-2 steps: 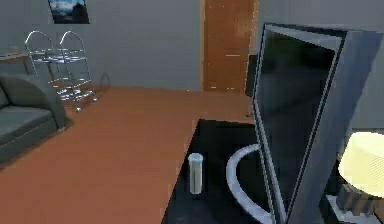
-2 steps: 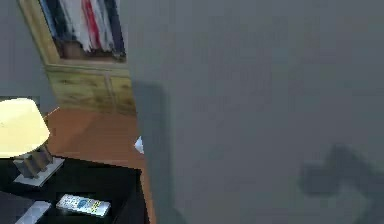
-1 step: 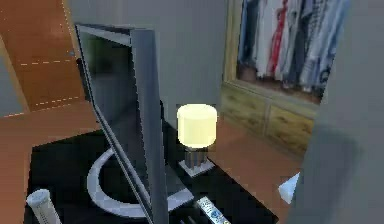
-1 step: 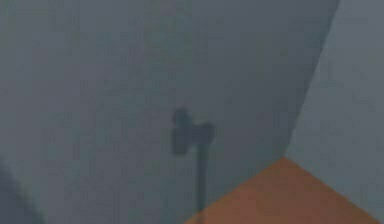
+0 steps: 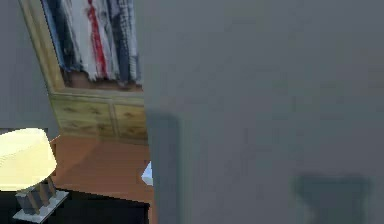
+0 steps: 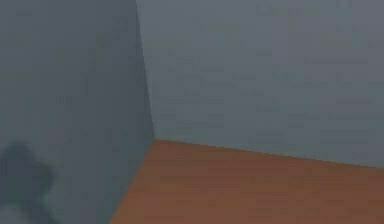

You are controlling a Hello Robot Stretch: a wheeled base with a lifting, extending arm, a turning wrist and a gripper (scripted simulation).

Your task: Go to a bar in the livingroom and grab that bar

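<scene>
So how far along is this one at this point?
Nothing looks done yet. Under way, apparently: driving, with a grey wall close ahead, a wardrobe of hanging clothes and a lamp at the forward view's left, and orange floor in the arm side view. Left: reaching the living room, finding the bar, grabbing it.

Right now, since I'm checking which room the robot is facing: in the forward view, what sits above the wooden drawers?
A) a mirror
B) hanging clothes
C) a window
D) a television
B: a row of clothes hangs in the wooden frame right above the wooden drawers, past the edge of the grey wall.
</scene>
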